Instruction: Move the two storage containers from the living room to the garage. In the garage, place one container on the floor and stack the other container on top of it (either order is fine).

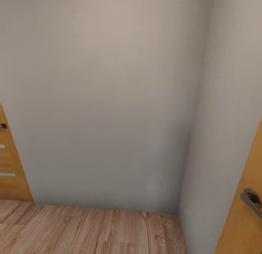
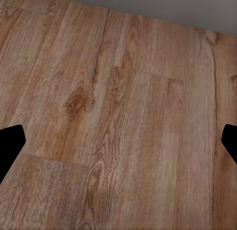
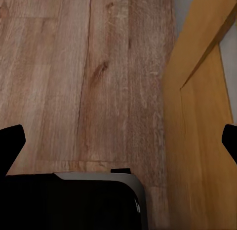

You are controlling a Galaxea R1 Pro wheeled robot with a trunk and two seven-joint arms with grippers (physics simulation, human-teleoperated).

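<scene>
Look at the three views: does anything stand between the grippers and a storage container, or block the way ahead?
No container is in these views, so that path cannot be judged. Straight ahead a plain grey wall meets the wood-plank floor in a corner. A wooden door stands at the left, another with a handle at the right. Both grippers hang open over bare planks.

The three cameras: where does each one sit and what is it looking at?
Head view: up on the robot's head, facing a white wall corner between two wooden doors.
Left wrist view: on the left arm, looking down at the wood floor; dark fingers at the edges.
Right wrist view: on the right arm, looking down at floor, a door and the robot's black body.
All three views share the wood floor.
</scene>
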